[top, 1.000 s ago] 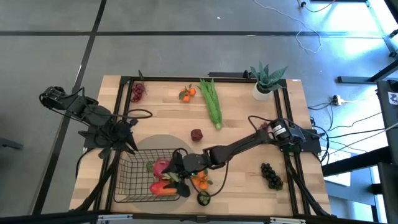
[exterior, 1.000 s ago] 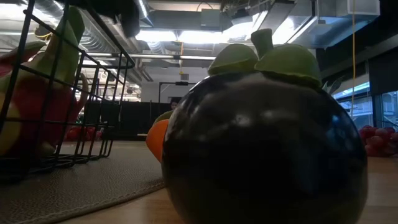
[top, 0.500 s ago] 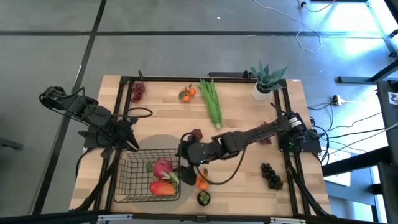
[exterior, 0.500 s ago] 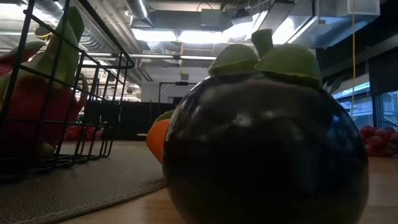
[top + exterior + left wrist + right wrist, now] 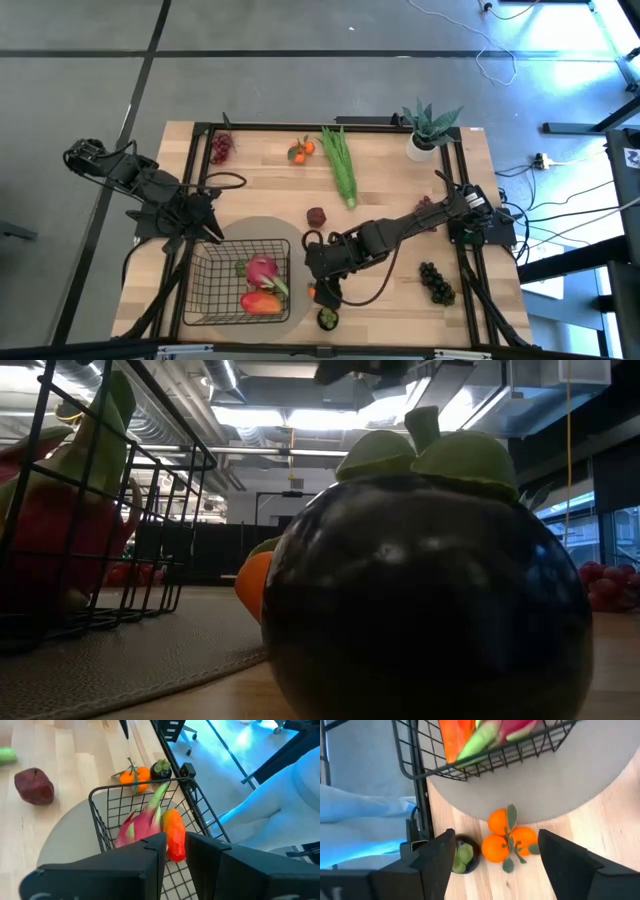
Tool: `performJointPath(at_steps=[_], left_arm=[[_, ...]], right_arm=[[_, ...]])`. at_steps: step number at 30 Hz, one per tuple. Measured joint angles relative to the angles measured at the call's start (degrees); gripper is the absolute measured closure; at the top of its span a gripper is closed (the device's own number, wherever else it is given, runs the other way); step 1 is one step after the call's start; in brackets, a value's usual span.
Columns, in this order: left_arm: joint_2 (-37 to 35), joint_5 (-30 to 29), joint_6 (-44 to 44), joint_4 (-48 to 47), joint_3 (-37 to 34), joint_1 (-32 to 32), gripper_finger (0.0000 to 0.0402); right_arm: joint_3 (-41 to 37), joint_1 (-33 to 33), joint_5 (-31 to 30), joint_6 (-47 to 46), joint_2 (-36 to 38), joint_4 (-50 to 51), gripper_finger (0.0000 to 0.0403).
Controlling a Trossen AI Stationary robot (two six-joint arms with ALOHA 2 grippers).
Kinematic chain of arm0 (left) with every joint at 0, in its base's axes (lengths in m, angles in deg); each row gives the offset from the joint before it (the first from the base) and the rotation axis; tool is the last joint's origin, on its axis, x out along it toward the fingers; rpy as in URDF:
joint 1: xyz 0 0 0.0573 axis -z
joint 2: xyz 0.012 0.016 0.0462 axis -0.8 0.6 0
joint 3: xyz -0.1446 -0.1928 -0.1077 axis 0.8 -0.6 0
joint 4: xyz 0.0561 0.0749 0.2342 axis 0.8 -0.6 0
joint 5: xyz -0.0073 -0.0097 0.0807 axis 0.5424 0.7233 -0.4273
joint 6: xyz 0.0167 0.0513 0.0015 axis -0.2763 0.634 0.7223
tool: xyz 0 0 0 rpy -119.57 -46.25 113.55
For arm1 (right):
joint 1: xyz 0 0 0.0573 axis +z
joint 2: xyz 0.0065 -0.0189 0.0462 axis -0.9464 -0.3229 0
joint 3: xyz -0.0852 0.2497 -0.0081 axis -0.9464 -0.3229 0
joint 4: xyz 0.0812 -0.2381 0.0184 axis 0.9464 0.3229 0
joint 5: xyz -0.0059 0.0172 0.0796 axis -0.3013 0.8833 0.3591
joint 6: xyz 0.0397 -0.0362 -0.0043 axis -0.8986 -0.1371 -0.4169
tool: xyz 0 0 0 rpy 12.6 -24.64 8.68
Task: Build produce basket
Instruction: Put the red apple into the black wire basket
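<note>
- Right gripper hovers high beside the basket, fingers spread, empty, above the tangerines.
- Left gripper hovers at the basket's far edge, fingers nearly closed, empty.
- Dragon fruit and mango lie in the basket.
- Low view: mangosteen blocks most.

Two matte black jointed arms with loose black cables looping off them beside the table, the right arm carrying a small white label near its base, each ending in blocky dark fingers.
</note>
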Motion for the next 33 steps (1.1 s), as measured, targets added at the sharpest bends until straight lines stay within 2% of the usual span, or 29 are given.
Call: performJointPath(at_steps=[8,13,20,26,33], left_arm=[[0.00,0.01,-0.73,0.04,0.00,0.00,0.0342],[0.00,0.01,-0.75,0.04,0.00,0.00,0.0342],[0.00,-1.63,-1.63,0.08,0.00,0.02,0.0342],[0.00,-4.73,-1.69,0.07,0.00,0.00,0.0342],[0.00,-6.15,-3.43,0.07,0.00,0.00,0.0342]], right_arm=[[0.00,-0.07,-0.15,-0.87,0.04,-0.11,0.0140],[0.00,-0.07,-0.98,2.85,0.04,-0.10,0.0140],[0.00,-2.17,-11.09,14.89,0.04,1.18,0.0140],[0.00,-7.42,-10.79,27.65,-0.20,2.72,0.0140],[-0.02,-15.24,-6.03,41.13,-0.23,3.93,0.0140]])
